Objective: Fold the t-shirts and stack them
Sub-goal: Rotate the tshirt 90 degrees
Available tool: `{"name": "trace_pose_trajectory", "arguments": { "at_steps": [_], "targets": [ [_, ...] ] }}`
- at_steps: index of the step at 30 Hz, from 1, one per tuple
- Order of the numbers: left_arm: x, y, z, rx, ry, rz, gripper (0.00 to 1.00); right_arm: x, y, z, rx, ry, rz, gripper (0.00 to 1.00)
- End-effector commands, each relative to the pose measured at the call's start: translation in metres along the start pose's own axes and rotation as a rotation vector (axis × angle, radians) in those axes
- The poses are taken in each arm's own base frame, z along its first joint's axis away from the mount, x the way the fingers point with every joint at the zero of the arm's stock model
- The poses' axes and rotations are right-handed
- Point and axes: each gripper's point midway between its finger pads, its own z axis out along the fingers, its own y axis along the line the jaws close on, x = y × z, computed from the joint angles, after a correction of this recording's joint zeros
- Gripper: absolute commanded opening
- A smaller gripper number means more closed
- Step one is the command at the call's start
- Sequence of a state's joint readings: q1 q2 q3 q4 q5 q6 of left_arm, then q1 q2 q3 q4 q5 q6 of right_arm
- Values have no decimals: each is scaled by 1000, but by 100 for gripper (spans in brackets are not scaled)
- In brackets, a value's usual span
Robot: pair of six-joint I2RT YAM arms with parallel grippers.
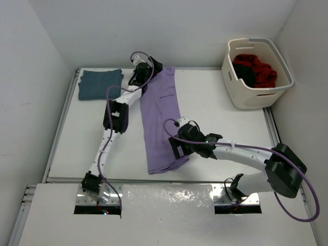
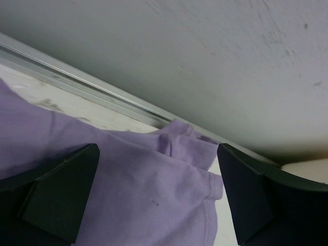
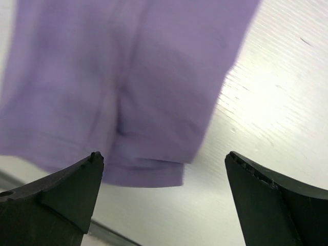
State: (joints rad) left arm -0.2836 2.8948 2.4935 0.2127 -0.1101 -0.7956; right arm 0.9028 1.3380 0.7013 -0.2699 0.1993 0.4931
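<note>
White walls (image 1: 179,31) close in a white counter (image 1: 230,128): lavender t-shirt (image 1: 159,118) stretched down its middle, teal t-shirt (image 1: 100,83) folded far-left. Red t-shirt (image 1: 262,73) and black t-shirt (image 1: 246,75) lie in the basket (image 1: 256,100). Left hand (image 1: 147,68) and right hand (image 1: 176,147) gape wide, empty.

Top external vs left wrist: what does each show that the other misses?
Only top external: the folded teal shirt at the far left, the cream basket holding the red shirt and black shirt, and the right gripper at the near end of the lavender shirt. Only left wrist: a close look at that shirt's layered far edge beside the table's metal rail. Both: the lavender shirt and the open left gripper at its far end.
</note>
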Motion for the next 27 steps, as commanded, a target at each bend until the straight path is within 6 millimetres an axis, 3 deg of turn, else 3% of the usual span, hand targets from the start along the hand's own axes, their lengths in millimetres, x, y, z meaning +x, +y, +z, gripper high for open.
{"name": "trace_pose_trajectory", "arguments": {
  "at_steps": [1, 2, 4, 5, 7, 9, 10, 14, 15, 16, 17, 18, 19, 20, 21, 25, 27],
  "targets": [
    [-88, -55, -24, 9, -109, 106, 100, -7, -18, 2, 99, -66, 78, 99],
    [-119, -83, -38, 38, -146, 133, 100, -2, -20, 3, 107, -53, 79, 99],
    [-135, -95, -52, 27, -136, 173, 100, 6, -23, 5, 119, -41, 84, 99],
    [-159, -121, -70, 57, -158, 205, 100, 16, -28, 7, 135, -28, 93, 99],
    [-179, -148, -97, 87, -147, 241, 100, 18, -31, 8, 138, -42, 84, 99],
    [-171, -143, -112, 57, -84, 276, 100, 27, -32, 10, 128, -33, 69, 99],
    [-184, -156, -132, 62, -81, 286, 100, 28, -33, 12, 133, -41, 74, 99],
    [-164, -145, -175, 29, 32, 345, 100, 46, -36, 18, 134, 6, 37, 96],
    [-137, -121, -183, -12, 99, 358, 100, 50, -35, 18, 127, 25, 26, 95],
    [-145, -129, -201, -2, 76, 363, 100, 60, -33, 16, 114, 70, 19, 94],
    [-140, -123, -209, -15, 75, 352, 100, 70, -31, 15, 103, 98, 9, 94],
    [-114, -100, -217, -41, 124, 360, 100, 77, -27, 13, 80, 114, 10, 94],
    [-123, -113, -230, 0, 92, 357, 100, 93, -20, 12, 29, 148, 16, 95],
    [-110, -99, -236, -22, 122, 360, 100, 98, -15, 11, -5, 149, 22, 95],
    [-111, -104, -245, -14, 119, 361, 100, 98, -10, 12, -38, 137, 29, 95],
    [-99, -93, -266, -66, 155, 366, 100, 100, -2, 8, -79, 155, 34, 93],
    [-92, -91, -278, -65, 165, 364, 100, 96, 7, 1, -132, 142, 29, 87]
  ]
}}
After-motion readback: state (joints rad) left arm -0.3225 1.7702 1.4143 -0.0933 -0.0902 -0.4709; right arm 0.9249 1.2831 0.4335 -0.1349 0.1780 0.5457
